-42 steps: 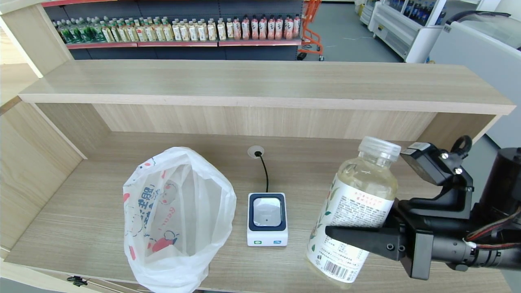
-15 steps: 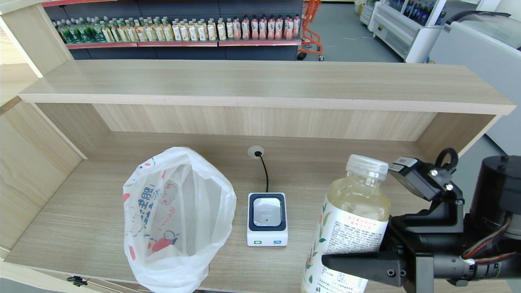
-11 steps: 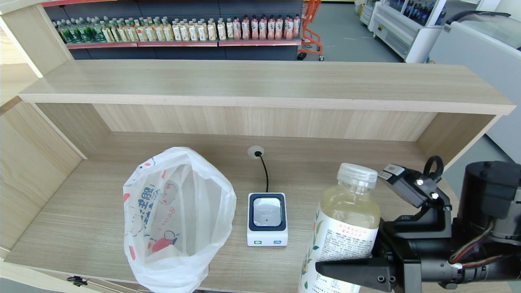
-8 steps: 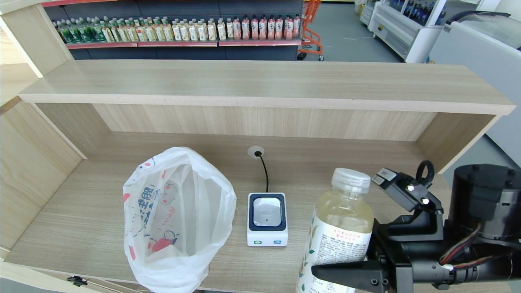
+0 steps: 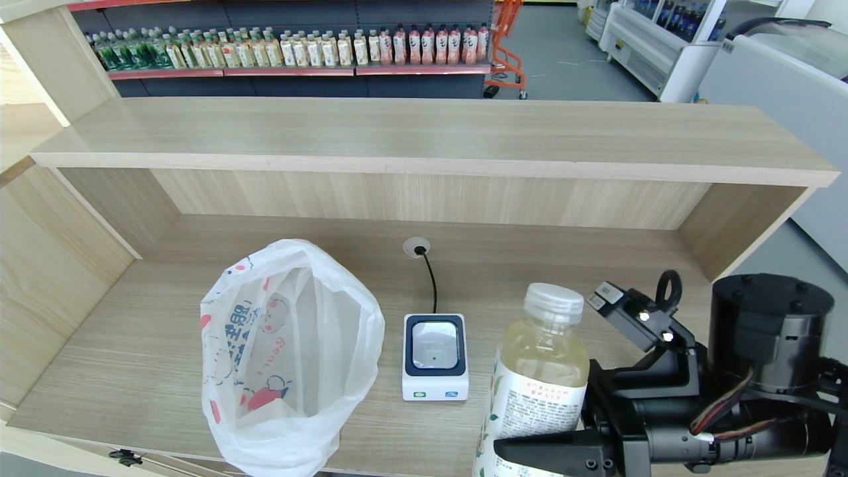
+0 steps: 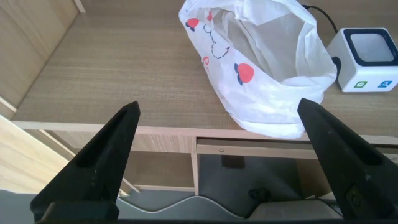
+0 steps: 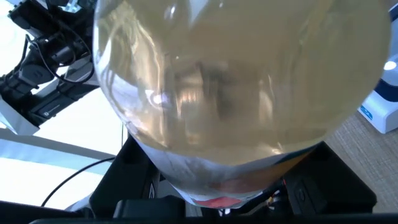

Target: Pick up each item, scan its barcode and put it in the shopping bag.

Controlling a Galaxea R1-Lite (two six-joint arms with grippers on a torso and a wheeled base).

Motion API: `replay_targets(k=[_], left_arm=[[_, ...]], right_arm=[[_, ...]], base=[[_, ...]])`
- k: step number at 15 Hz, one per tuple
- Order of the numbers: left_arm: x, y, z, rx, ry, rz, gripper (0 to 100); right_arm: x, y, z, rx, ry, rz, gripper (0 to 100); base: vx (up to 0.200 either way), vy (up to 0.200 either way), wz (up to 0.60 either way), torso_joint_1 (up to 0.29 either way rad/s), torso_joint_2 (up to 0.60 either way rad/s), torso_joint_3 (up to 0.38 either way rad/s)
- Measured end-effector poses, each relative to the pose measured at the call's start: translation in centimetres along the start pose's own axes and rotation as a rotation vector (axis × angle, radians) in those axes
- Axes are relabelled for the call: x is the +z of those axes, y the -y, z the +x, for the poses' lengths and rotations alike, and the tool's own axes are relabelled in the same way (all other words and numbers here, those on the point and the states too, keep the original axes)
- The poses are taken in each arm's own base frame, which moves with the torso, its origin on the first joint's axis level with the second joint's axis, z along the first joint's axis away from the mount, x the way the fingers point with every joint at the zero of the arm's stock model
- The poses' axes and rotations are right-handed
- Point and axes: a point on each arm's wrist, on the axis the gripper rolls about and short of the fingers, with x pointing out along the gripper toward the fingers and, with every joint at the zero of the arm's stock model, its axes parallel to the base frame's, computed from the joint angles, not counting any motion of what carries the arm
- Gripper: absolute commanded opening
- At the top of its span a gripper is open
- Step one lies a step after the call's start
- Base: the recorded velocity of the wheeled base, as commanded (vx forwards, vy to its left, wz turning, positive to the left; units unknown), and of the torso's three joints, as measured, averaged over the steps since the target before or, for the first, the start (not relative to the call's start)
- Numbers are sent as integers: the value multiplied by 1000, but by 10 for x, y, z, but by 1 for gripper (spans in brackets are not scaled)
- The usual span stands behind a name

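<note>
Pale-yellow drink bottle (image 5: 540,361), long axis near vertical, cap up, clamped in the right gripper (image 5: 544,424).

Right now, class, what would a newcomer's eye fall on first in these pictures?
The big bottle of pale yellow drink, upright in the right gripper at the near right of the counter. Next, the open white shopping bag standing left of the small white scanner.
</note>
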Motion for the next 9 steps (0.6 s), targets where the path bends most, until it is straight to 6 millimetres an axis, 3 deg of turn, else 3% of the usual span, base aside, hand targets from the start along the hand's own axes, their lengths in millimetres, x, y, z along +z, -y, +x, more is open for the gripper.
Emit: replay_targets(k=[5, 9], left_arm=[[0, 0, 0, 0, 0, 0, 100], [0, 0, 0, 0, 0, 0, 100]], right_arm=[[1, 1, -2, -29, 6, -63, 0], [5, 3, -22, -381, -17, -346, 0]], base=[[0, 0, 0, 0, 0, 0], [0, 0, 0, 0, 0, 0]])
